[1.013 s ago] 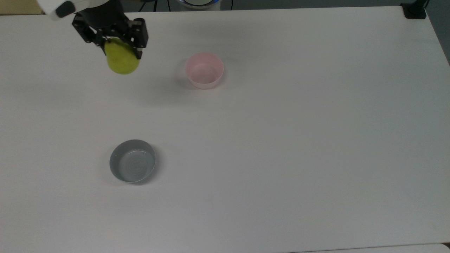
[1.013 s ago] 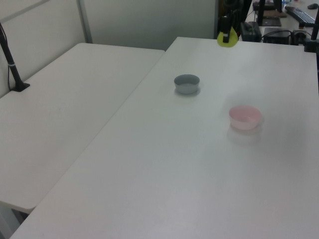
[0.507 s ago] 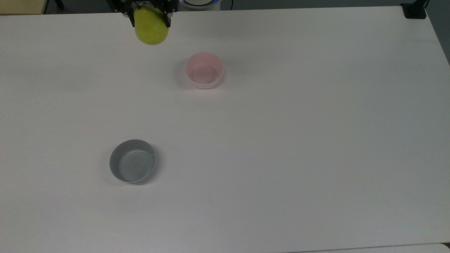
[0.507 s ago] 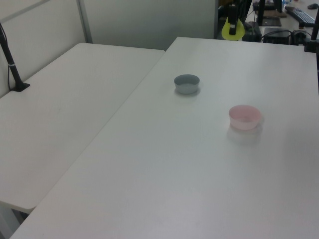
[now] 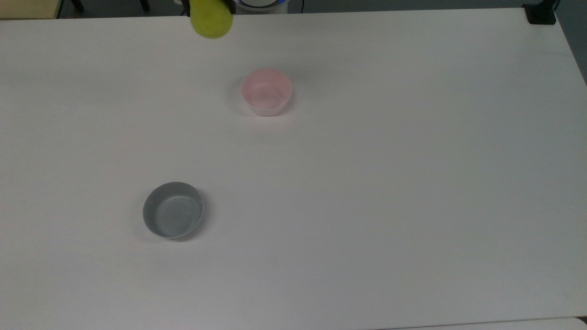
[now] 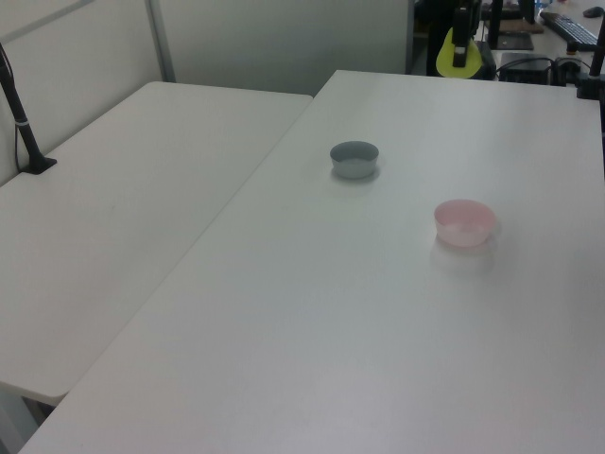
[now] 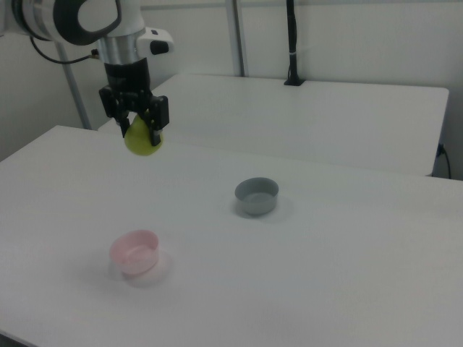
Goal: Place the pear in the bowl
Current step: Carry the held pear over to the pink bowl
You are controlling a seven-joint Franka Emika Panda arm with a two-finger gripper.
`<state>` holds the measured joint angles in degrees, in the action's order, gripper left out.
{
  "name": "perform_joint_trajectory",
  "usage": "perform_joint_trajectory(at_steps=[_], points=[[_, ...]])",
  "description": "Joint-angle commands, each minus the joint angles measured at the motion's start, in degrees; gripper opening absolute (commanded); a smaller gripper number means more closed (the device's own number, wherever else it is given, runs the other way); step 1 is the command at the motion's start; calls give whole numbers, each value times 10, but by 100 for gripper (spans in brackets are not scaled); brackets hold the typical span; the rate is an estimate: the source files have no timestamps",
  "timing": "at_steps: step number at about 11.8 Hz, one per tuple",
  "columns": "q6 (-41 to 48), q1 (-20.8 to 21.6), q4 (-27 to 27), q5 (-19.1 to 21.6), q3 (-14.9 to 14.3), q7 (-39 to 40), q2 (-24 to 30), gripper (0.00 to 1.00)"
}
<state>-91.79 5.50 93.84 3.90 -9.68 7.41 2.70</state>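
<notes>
A yellow-green pear [image 5: 211,20] [image 6: 450,56] [image 7: 142,140] hangs high over the table, with my gripper [image 7: 137,124] shut on its upper part. The pale pink bowl [image 5: 266,91] [image 6: 464,222] [image 7: 134,251] stands on the white table, with nothing in it. In the top view the pear sits at the upper edge, up and to the left of the bowl. In the right view the pear hangs well above the bowl and a little to the right of it.
A grey bowl [image 5: 173,215] [image 6: 354,158] [image 7: 257,195] of similar size stands apart from the pink one, toward the top view's lower left. A second white table [image 6: 142,180] adjoins. A black post [image 7: 291,43] rises at the far table's edge.
My gripper has carried the pear up and to the right in the top view, from left of the bowl toward the upper edge, closer to the bowl's side. Both bowls have stayed put.
</notes>
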Motion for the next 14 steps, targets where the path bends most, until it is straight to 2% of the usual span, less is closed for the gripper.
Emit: perform_joint_trajectory(at_steps=[1,4,9,12,14], points=[[-50,32,129,-27,8,12,77,0],[-131,42,216,-35,19,11,75,0],[-247,45,325,-43,34,8,51,0],[-328,50,360,-43,42,4,20,0],[-349,51,361,-43,42,4,-12,0]])
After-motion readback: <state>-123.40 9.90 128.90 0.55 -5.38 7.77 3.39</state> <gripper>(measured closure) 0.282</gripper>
